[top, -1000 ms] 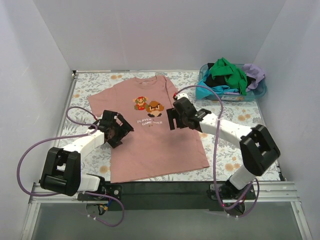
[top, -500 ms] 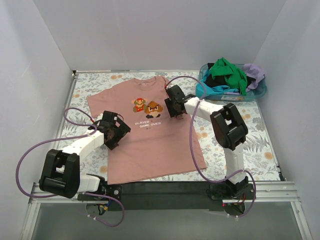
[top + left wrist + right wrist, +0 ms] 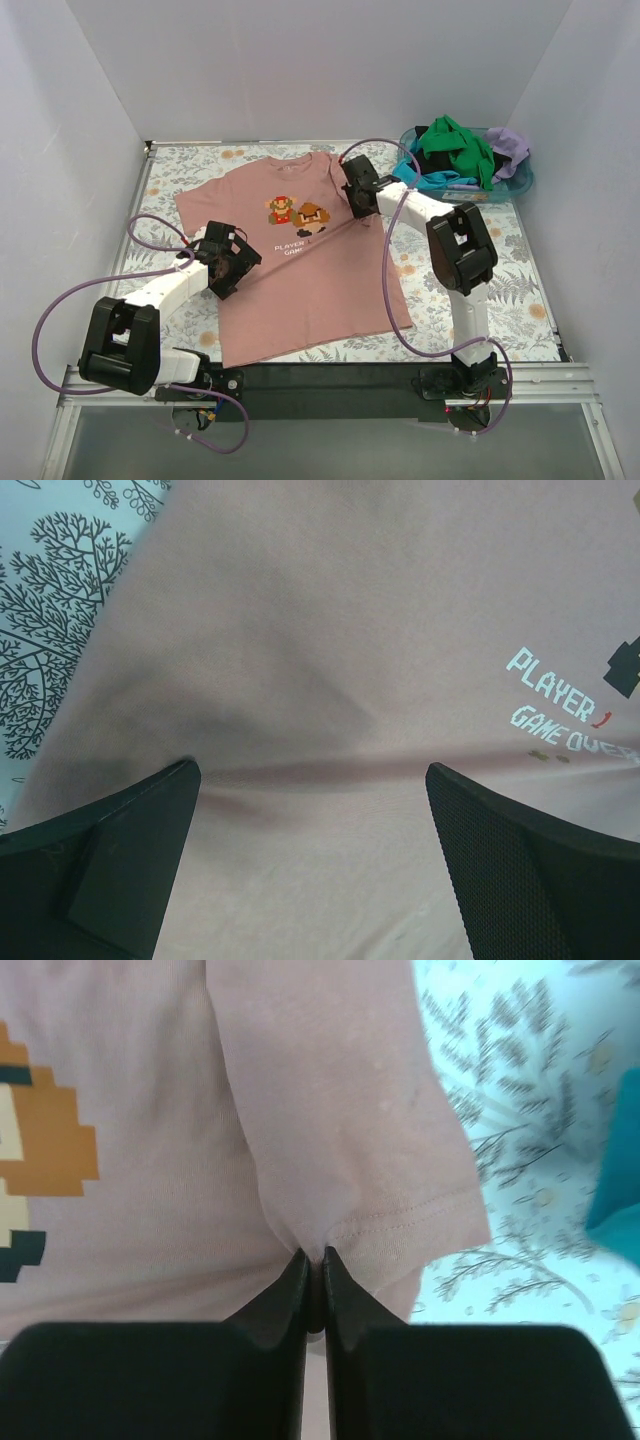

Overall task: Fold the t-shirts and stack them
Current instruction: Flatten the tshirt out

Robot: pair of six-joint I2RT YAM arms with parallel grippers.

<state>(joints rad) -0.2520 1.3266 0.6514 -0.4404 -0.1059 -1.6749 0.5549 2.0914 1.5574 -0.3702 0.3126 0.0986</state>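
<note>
A dusty pink t-shirt with a cartoon chest print lies spread on the floral table, neck at the far side. My right gripper is at the shirt's right sleeve; in the right wrist view the gripper is shut on a pinched fold of that sleeve by its hem. My left gripper hovers over the shirt's left side, and the left wrist view shows it open with pink cloth below and nothing between the fingers. More t-shirts, green, black, turquoise and lilac, are heaped at the back right.
The heap sits in a blue plastic basket in the back right corner. White walls close in the table on three sides. Purple cables loop from both arms. Floral tablecloth shows right of the pink shirt.
My right gripper swung from the shirt's chest out to the right sleeve and shut on it, drawing a crease across the cloth. My left gripper has stayed open and nearly still.
</note>
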